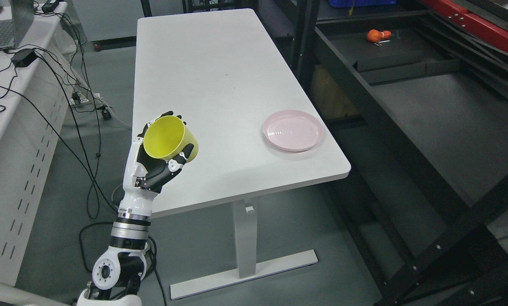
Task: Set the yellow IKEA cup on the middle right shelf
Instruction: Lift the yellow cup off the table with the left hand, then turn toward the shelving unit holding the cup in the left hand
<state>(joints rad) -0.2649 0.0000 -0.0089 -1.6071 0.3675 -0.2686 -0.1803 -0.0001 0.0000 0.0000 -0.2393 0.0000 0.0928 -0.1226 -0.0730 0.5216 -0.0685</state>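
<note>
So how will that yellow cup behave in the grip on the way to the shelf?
The yellow cup looks like thin rigid plastic, so probably light. Its smooth tapered wall may slip in the left hand. It is empty and tilted, so nothing should spill.

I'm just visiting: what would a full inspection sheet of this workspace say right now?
Surface: white rectangular table, mostly bare.
Job's things: yellow plastic cup, held tilted above the table's near left edge; black metal shelf unit at right.
Clutter: pink round plate near the table's right edge; small orange object on a shelf.
Hands: left hand grasps the cup; right hand not visible.
Cables: black cables hang beside the white side desk.
Surroundings: grey floor.
</note>
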